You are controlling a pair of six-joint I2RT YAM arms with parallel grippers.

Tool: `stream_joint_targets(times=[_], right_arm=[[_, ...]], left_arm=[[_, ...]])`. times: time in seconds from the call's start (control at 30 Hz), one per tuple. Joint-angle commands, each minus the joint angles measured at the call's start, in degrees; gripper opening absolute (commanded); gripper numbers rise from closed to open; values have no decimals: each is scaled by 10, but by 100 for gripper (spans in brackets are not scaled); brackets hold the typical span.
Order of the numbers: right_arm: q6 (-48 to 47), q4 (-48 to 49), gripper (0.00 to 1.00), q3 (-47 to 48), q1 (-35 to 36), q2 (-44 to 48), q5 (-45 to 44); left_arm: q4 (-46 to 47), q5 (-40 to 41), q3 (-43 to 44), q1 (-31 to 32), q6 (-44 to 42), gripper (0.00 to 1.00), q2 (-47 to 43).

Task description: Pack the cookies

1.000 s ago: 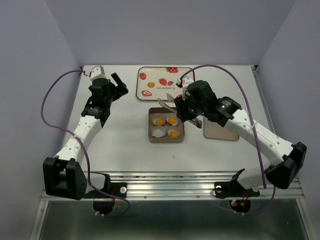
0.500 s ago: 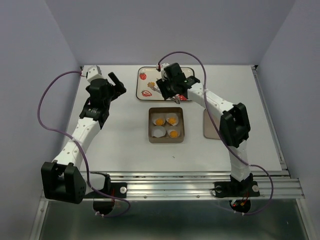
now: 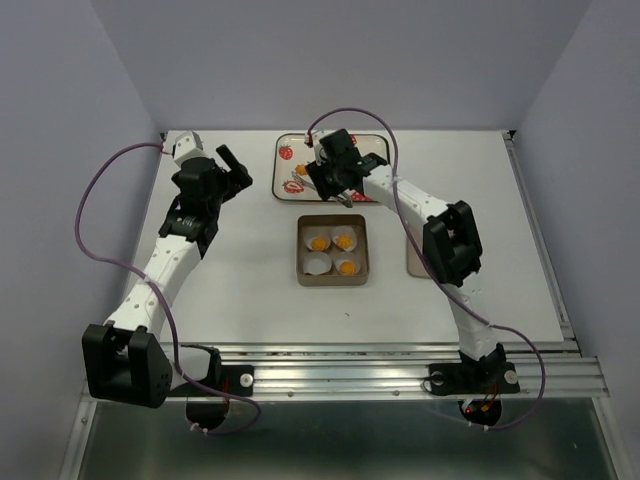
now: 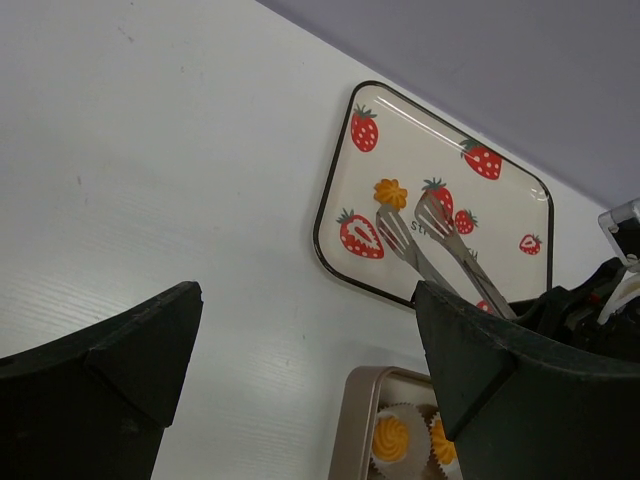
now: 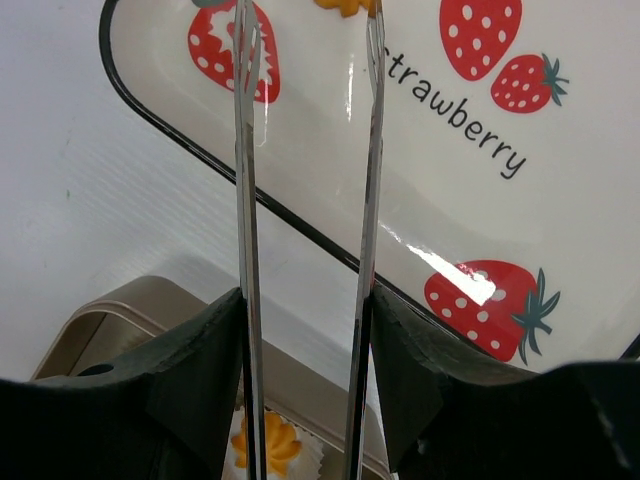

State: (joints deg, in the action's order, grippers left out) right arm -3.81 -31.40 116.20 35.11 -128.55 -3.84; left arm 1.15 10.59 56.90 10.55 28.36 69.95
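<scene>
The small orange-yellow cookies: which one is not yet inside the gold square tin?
The orange-yellow cookie lying alone on the strawberry-printed plate, near the tips of the metal tongs. The other three cookies sit in the gold square tin.

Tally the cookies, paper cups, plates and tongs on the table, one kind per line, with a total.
cookies: 4
paper cups: 4
plate: 1
tongs: 1
Total: 10

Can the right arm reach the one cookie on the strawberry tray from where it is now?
Probably yes. The right gripper holds the tongs open over the strawberry tray, with their tips right beside the cookie. Nothing stands between them; a small move forward looks enough.
</scene>
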Motion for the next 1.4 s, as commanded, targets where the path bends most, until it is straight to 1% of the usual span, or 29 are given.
stream_joint_targets(times=[0.0,0.27,0.63,0.77,1.03,1.37], right_arm=[[2,25,56,33,-8,-13,-13],[5,24,58,56,-14,-42,-22],[6,23,59,91,-19,-81,24],[13,23,58,101,-19,-91,24],[23,23,51,96,-19,-83,34],[28,24,43,106,-19,-63,25]], left_arm=[[11,5,-1,3,-1,99,-18],[12,5,1,4,-2,99,-9],[21,0,0,3,-9,99,-4],[20,0,-1,3,-8,99,-4],[20,2,-4,3,-5,99,-5],[19,2,-6,3,0,99,-12]])
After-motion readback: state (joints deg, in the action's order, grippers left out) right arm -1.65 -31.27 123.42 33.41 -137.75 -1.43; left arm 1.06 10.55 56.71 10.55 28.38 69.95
